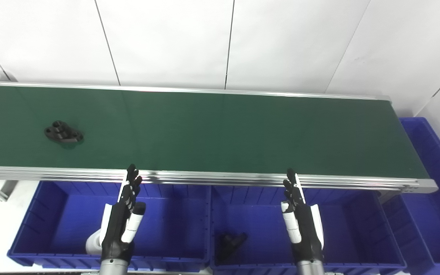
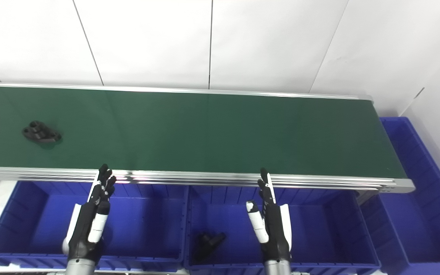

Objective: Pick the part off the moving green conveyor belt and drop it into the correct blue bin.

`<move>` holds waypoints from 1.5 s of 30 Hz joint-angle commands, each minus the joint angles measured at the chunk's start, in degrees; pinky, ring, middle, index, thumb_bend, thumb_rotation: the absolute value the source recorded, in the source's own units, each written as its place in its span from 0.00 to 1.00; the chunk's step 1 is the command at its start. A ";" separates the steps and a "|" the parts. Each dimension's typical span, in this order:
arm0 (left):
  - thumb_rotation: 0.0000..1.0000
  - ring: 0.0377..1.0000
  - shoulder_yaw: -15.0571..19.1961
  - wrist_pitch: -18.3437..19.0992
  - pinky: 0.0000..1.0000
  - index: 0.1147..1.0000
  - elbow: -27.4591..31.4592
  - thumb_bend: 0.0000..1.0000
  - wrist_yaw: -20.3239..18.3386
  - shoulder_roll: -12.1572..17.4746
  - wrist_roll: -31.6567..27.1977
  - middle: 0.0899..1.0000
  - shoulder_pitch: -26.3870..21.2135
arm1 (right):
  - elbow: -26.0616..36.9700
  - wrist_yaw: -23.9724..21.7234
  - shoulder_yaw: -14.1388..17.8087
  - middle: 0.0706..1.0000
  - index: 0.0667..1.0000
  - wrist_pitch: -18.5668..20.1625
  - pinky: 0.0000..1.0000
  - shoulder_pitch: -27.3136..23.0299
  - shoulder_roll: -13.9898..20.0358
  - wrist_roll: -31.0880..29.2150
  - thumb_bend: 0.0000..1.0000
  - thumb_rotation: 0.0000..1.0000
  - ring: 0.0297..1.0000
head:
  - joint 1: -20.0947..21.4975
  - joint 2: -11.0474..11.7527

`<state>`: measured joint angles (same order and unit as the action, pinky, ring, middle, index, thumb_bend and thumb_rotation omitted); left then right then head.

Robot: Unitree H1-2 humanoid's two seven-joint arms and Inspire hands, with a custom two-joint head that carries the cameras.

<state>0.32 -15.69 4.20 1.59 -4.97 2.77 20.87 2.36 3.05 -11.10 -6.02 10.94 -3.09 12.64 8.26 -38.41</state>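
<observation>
Green belt (image 1: 220, 130) carries black part (image 1: 63, 132) far left; left hand (image 1: 122, 223), right hand (image 1: 302, 221) open, empty; views match.

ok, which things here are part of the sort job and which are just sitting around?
In the job:
- black part on the green conveyor belt
- left hand, open
- right hand, open
- blue bins: left, middle, far right

Just there:
- black piece already in the middle bin
- white wall
</observation>
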 commanded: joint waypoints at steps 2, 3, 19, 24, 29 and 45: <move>0.92 0.97 -0.16 -2.81 0.99 1.00 0.58 0.82 0.62 0.04 0.22 1.00 -0.55 | 1.59 0.07 -0.47 1.00 0.99 -3.47 0.97 -0.74 -0.19 0.15 0.81 1.00 0.98 | -0.07 0.05; 0.91 0.98 -0.14 -2.62 0.99 1.00 0.62 0.83 0.48 -0.02 -0.28 1.00 -0.54 | 1.56 0.09 -0.50 1.00 0.99 -3.50 0.97 -0.75 -0.14 0.25 0.81 1.00 0.98 | -0.07 0.05; 0.91 0.98 -0.27 -2.02 1.00 1.00 1.03 0.84 0.28 0.00 -0.40 1.00 -0.30 | 1.48 0.32 -0.64 0.99 0.99 -3.29 0.96 -0.72 -0.02 1.01 0.82 1.00 0.97 | -0.26 -0.06; 0.90 0.98 -0.23 -1.76 0.98 1.00 0.94 0.85 0.49 -0.17 -0.30 1.00 -0.26 | 1.45 0.20 -0.61 0.99 0.99 -3.56 0.96 -0.74 0.10 0.94 0.81 1.00 0.97 | -0.49 0.08; 0.91 0.97 -0.44 -3.05 0.97 1.00 0.02 0.84 1.11 -0.73 0.81 0.99 -0.32 | 1.09 -0.22 -0.26 1.00 1.00 -3.84 0.96 -0.73 0.60 -0.12 0.81 1.00 0.97 | -3.13 1.43; 0.86 0.87 -2.86 -11.09 0.83 0.91 -8.67 0.82 8.01 -3.55 9.85 0.91 -2.14 | -6.11 -1.33 2.48 1.00 1.00 -11.78 1.00 -1.28 5.88 -4.17 0.89 1.00 1.00 | -17.26 9.20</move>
<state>-2.16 -24.26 -5.02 8.12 -7.94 11.83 19.22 -4.47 1.55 -8.92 -13.69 10.62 2.81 8.20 -8.61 -29.53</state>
